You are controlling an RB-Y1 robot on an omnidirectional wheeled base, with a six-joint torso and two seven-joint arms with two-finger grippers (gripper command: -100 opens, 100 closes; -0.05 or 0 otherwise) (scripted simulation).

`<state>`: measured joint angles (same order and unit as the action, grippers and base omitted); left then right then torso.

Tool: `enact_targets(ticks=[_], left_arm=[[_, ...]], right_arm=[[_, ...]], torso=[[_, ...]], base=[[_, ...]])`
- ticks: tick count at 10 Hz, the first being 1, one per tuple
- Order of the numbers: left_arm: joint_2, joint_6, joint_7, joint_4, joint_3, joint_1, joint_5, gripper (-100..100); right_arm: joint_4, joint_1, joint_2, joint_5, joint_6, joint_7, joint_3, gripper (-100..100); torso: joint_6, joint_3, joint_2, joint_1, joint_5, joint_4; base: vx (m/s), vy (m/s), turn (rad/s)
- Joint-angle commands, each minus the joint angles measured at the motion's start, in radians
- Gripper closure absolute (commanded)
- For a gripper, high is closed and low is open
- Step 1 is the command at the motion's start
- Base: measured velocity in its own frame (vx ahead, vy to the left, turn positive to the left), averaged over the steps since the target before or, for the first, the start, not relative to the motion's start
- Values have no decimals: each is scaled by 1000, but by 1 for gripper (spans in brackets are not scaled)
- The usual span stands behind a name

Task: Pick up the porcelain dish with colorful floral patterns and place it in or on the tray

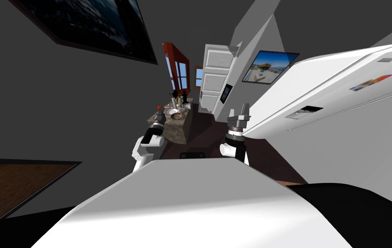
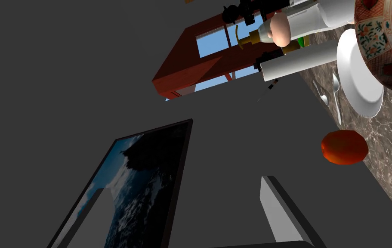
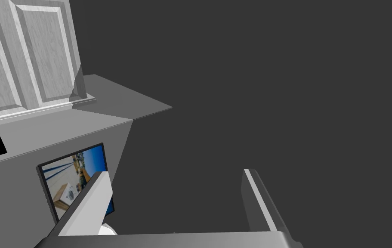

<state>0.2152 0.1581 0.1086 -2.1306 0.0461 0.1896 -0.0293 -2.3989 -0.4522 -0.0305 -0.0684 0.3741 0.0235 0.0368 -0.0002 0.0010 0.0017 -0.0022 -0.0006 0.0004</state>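
- Left gripper (image 2: 186, 215) is nearest, its two blades spread apart and holding nothing. In the head view it hovers at the counter's near left corner (image 1: 159, 115).
- Right gripper (image 3: 175, 206) is raised at 3 o'clock from the left one in the head view (image 1: 239, 115). Its blades are also spread and empty.
- White fridge (image 1: 341, 107) fills the head view at 3 o'clock from the right gripper, close beside it.
- Brown marbled counter (image 1: 177, 129) stands at 12 o'clock from me, with a red-framed window (image 1: 177, 69) beyond it.
- Floral dish (image 2: 388, 43), patterned in red, green and white, sits on the counter (image 2: 384, 142). In the head view it lies at 3 o'clock from the left gripper, near but apart (image 1: 176, 116).
- White plate (image 2: 358, 73) lies just beside the dish, on its far side.
- Orange-red fruit (image 2: 344, 147) rests at the counter's edge, between the left gripper and the plate.
- Two spoons (image 2: 336, 92) lie beside the plate.
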Motion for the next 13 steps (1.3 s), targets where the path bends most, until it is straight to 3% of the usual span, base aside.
enact_targets(ticks=[1, 4, 5, 6, 7, 8, 9, 10, 13], left_arm=[[-2, 40, 1, 19, 0, -24, 3, -100], [-1, 129, 0, 77, 2, -93, 8, -100], [-1, 140, 0, 77, 2, -93, 8, -100], [-2, 179, -1, 109, 3, -129, 12, -100], [-2, 190, -1, 109, 3, -129, 12, -100], [-3, 232, -2, 141, 4, -165, 17, -100], [-3, 239, -2, 141, 4, -165, 17, -100], [-5, 277, -4, 175, 5, -201, 23, -100], [-7, 334, -6, 210, 6, -237, 29, -100]], right_arm=[[0, 0, 0, 0, 0, 0, 0, 0], [0, 0, 0, 0, 0, 0, 0, 0], [0, 0, 0, 0, 0, 0, 0, 0], [0, 0, 0, 0, 0, 0, 0, 0], [0, 0, 0, 0, 0, 0, 0, 0], [0, 0, 0, 0, 0, 0, 0, 0], [0, 0, 0, 0, 0, 0, 0, 0], [0, 0, 0, 0, 0, 0, 0, 0], [0, 0, 0, 0, 0, 0, 0, 0]], torso=[[0, 0, 0, 0, 0, 0], [0, 0, -1, 0, 0, 0], [0, 0, -1, 0, 0, 0], [0, -1, -1, 0, 0, 0], [0, -1, -2, 0, 0, 0], [0, -1, -2, 0, 0, 0], [0, -1, -2, 0, 0, -1], [0, -1, -2, 1, 0, -1], [0, -2, -3, 1, 0, -1]], base=[[-26, -36, 1], [-18, -37, 14], [-10, -33, 10], [-4, -32, 28], [-3, -29, 14], [6, -33, 43], [7, -30, 22], [12, -26, 45], [15, -26, 44]])
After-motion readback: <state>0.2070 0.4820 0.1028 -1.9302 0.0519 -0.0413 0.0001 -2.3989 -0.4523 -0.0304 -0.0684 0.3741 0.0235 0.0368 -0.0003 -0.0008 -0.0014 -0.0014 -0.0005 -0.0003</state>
